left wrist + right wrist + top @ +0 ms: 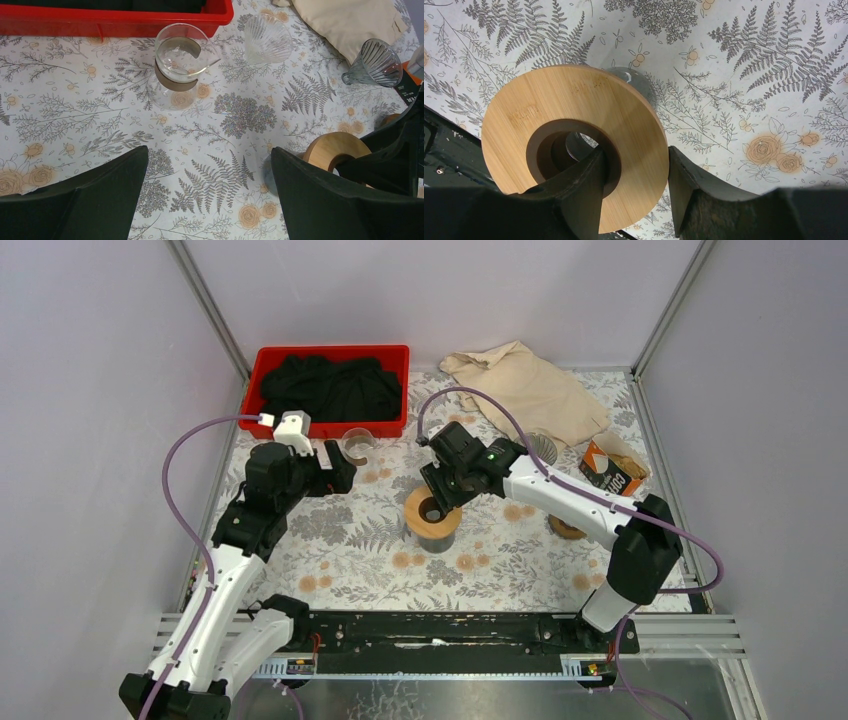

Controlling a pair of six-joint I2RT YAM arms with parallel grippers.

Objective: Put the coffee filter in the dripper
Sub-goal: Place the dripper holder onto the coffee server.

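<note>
The left hand (209, 165) hangs with fingers wide apart over the fern-printed table (75, 115), near a smooth glass carafe (177, 70) and a clear ribbed dripper (267, 37) beside it; no paper filter shows plainly. The right hand (636, 160) is clamped on a flat bamboo ring (524, 115), one finger in its hole, one outside. That polished ring seems to rest loose on a glass vessel (634, 82), so a tilted pull could slip it or topple the glass.

Wooden ring (549, 100) — near edge hidden behind the right gripper (635, 160); red bin (115, 22) cut off at top.
</note>
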